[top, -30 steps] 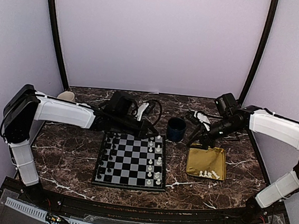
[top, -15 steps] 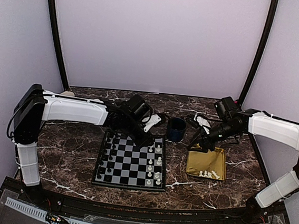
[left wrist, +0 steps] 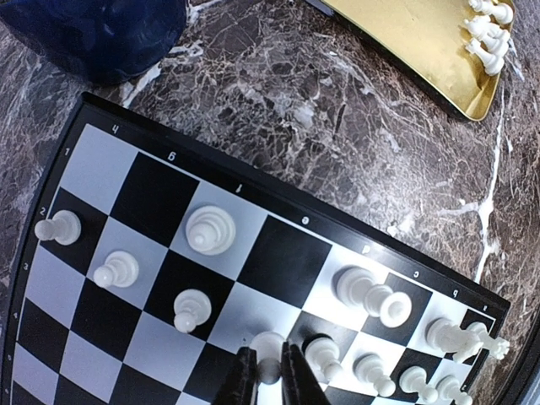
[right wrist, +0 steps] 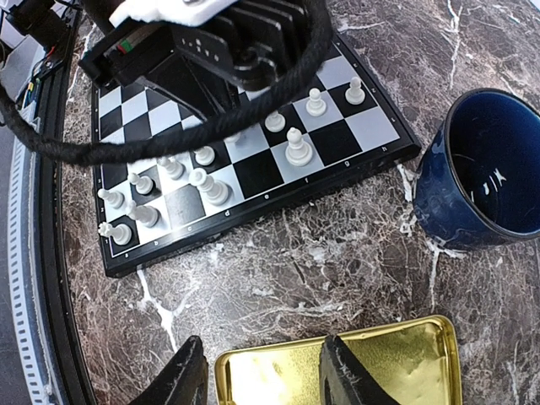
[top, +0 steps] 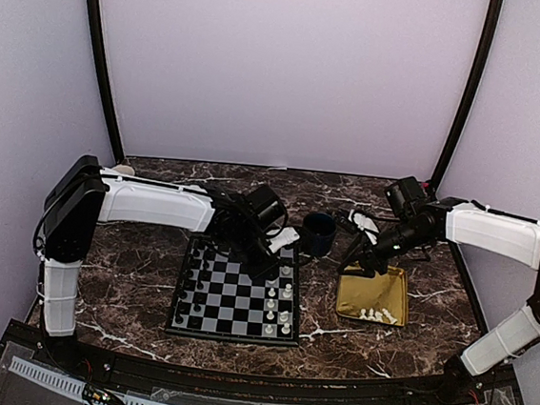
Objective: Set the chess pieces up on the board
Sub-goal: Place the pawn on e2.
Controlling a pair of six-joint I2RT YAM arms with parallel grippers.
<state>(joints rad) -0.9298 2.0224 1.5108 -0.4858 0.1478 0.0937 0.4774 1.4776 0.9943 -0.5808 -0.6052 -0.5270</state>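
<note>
Turned and lowered since a second ago, above the upper right squares of the board: left gripper, fingers clenched on one cream pawn. Tight quarters there, other chess pieces just beside. Fingertips visible at the bottom edge of the wrist view; pawn resting or lifted, impossible to tell. Right gripper released, fingers spread above the gold tray rim. Bare marble table between board and tray. Small cream cluster in the tray's lower right corner. Blue cup near the board's upper right corner.
</note>
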